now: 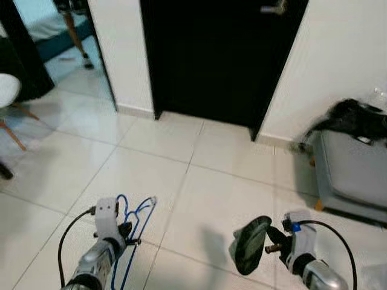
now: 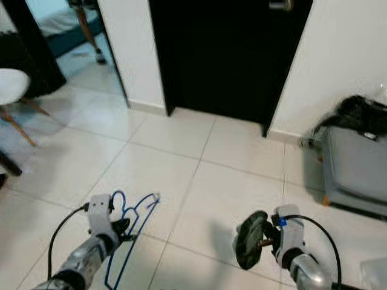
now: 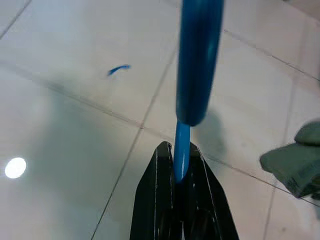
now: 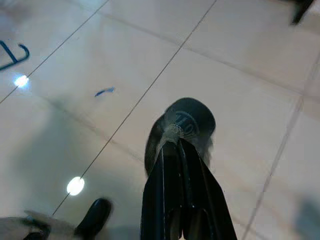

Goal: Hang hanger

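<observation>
My left gripper (image 1: 125,231) is shut on a blue wire hanger (image 1: 136,215), low at the left over the tiled floor. The hanger's hook curls up beside the wrist. Seen from the left wrist, the fingers (image 3: 161,200) pinch a thin blue wire, and a thicker blue part of the hanger (image 3: 198,60) runs onward from them. At the lower right, my right gripper (image 1: 273,246) is shut on a dark cap (image 1: 250,244). In the right wrist view the cap (image 4: 186,125), which bears a round emblem, hangs from the fingertips.
A black door (image 1: 221,54) stands shut straight ahead between white walls. A grey padded seat with dark cloth (image 1: 349,116) on top sits at the right wall. At the left are a white chair (image 1: 8,90) and an open doorway. A small blue scrap (image 4: 104,91) lies on the tiles.
</observation>
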Robot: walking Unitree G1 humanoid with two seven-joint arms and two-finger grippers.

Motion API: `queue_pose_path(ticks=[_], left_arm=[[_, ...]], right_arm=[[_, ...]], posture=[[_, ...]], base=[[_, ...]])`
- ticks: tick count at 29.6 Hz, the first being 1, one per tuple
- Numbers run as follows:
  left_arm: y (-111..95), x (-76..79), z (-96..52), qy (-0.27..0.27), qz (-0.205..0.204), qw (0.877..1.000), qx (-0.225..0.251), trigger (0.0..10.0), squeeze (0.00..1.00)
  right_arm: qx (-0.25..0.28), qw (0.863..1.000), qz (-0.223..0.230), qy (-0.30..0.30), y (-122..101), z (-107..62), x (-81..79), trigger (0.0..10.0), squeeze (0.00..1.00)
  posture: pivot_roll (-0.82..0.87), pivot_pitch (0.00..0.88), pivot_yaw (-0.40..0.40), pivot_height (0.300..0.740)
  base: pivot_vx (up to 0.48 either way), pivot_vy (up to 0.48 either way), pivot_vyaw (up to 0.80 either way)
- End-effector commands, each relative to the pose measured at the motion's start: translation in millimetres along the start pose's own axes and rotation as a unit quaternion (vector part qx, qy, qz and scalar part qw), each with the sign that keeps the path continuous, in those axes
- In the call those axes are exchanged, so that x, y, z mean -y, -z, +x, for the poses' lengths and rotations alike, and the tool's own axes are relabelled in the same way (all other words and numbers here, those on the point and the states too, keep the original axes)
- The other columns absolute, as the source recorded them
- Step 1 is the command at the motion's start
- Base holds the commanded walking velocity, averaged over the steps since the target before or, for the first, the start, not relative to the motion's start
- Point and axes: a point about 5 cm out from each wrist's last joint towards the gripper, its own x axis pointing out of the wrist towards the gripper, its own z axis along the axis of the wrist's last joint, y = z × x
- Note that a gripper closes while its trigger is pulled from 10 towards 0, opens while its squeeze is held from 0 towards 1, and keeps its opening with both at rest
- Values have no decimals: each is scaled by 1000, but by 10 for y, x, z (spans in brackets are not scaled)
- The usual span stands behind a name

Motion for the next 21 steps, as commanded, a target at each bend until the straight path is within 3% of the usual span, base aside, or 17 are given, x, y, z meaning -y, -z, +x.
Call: queue_pose_path(ticks=[1, 13, 14, 16, 17, 18, 21], left_arm=[[47, -38, -23, -1, -7, 1000, -9, 10000, 0], [-288, 3, 61, 25, -9, 998, 54, 10000, 0], [-581, 114, 112, 47, 7, 993, 108, 10000, 0], [-581, 114, 112, 47, 7, 993, 108, 10000, 0], [-1136, 445, 71, 85, 54, 972, 212, 10000, 0], [-1292, 568, 16, 96, 67, 963, 242, 10000, 0], [-1292, 568, 16, 96, 67, 963, 242, 10000, 0]], right_arm=[[-4, 1000, 6, 3, 42, -30, 15, 10000, 0], [25, 1000, -10, 12, -176, 18, 149, 10000, 0], [43, 999, -25, 9, -330, 60, 176, 10000, 0], [43, 999, -25, 9, -330, 60, 176, 10000, 0], [100, 993, -67, -5, -796, 183, 173, 10000, 0], [124, 989, -79, -11, -986, 222, 157, 10000, 0], [124, 989, -79, -11, -986, 222, 157, 10000, 0]], posture=[[65, 164, -17, 740], [57, 161, -22, 740], [56, 156, -21, 740], [56, 156, -21, 740], [62, 145, -20, 740], [63, 142, -20, 740], [63, 142, -20, 740]], base=[[0, 0, 781], [0, 0, 776], [0, 0, 763], [0, 0, 763], [0, 0, 681], [0, 0, 681], [0, 0, 681]])
